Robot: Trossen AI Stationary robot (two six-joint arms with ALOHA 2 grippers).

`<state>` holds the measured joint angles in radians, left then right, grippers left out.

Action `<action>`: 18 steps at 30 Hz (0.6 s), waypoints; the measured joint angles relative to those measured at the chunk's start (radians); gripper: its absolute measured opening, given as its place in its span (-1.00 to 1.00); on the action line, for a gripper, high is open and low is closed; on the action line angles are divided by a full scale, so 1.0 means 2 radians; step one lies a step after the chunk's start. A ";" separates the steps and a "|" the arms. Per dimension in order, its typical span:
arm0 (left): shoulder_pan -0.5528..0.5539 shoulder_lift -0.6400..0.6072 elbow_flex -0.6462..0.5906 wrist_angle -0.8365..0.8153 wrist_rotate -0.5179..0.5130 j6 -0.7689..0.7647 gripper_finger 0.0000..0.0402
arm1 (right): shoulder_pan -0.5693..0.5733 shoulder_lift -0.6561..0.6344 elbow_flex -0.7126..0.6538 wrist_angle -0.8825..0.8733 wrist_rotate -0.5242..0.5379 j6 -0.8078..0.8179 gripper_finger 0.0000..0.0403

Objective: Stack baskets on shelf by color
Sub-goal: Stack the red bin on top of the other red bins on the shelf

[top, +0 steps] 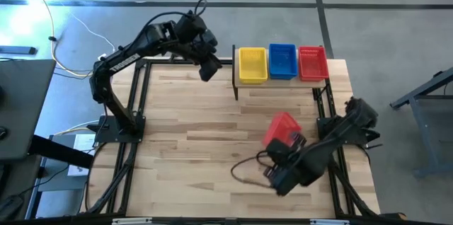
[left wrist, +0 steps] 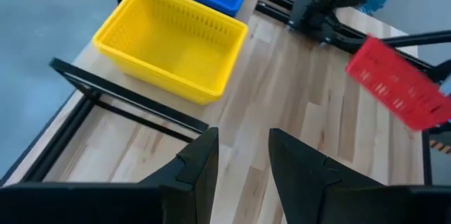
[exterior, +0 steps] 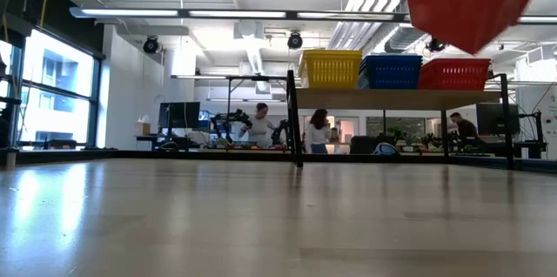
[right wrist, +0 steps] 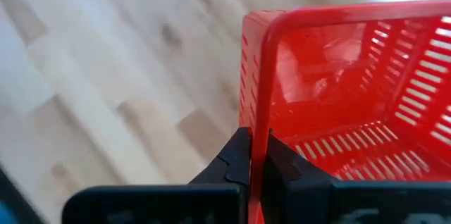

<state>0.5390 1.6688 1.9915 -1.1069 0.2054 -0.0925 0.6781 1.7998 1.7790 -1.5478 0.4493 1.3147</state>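
Observation:
A yellow basket (top: 253,64), a blue basket (top: 282,61) and a red basket (top: 313,62) stand side by side on the wooden shelf (exterior: 400,98) at the table's far edge. Another red basket (top: 283,127) hangs in the air over the table's right half, with my right gripper (right wrist: 257,164) shut on it. It shows high up in the low view as well (exterior: 474,3). My left gripper (left wrist: 243,160) hovers open above the table, just left of the shelf, with nothing between its fingers. My right gripper pinches one side wall of the red basket at its rim (right wrist: 261,136), one finger inside the basket and one outside. The fingers slant down from above. The basket is lifted clear of the table and tilted, stretching away from the gripper toward the far edge.
A dark cable (top: 244,172) loops in the air at my right gripper. Black frame rails (top: 138,90) run along the table's sides. Bare wood (top: 191,119) lies between the arms and in front of the shelf. People (exterior: 261,124) stand in the room behind.

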 joint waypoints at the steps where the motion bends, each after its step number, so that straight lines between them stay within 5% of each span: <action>1: 0.003 0.000 0.000 0.000 0.000 0.000 -0.42 | -0.003 -0.013 -0.006 -0.003 0.010 -0.006 -1.00; 18: 0.019 0.000 0.000 0.000 -0.002 0.000 -0.42 | -0.149 -0.256 -0.146 -0.012 0.050 -0.251 -1.00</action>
<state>0.5766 1.6695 1.9915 -1.1065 0.2020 -0.0925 0.3809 1.2869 1.4873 -1.5720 0.5497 0.8119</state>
